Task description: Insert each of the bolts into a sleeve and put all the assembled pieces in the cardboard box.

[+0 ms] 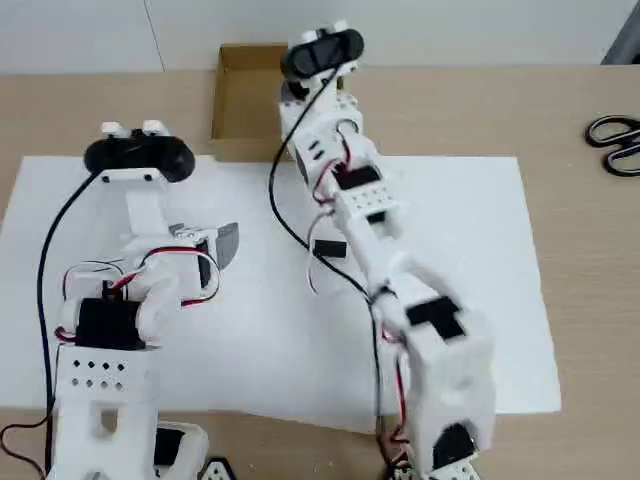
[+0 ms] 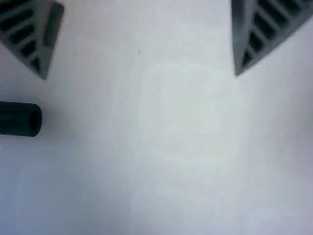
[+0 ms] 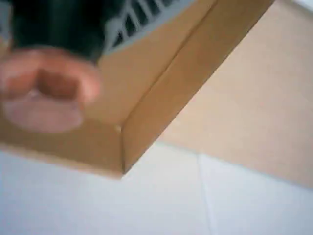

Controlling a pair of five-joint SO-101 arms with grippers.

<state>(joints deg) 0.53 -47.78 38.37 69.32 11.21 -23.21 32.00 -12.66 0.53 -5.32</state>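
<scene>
Left wrist view: the left gripper (image 2: pixel 139 73) hangs over the white sheet (image 2: pixel 171 171), fingers spread wide and holding nothing. One black sleeve (image 2: pixel 19 118) lies on its side just beside it. It is a short dark tube with an open end and no bolt in it, so this assembly is judged outstanding. At the cardboard box (image 3: pixel 161 93), the right gripper (image 3: pixel 83 39) appears clamped on a dark piece (image 3: pixel 54 24) with a blurred pinkish end. This is likely an assembled unit, not yet released.
</scene>
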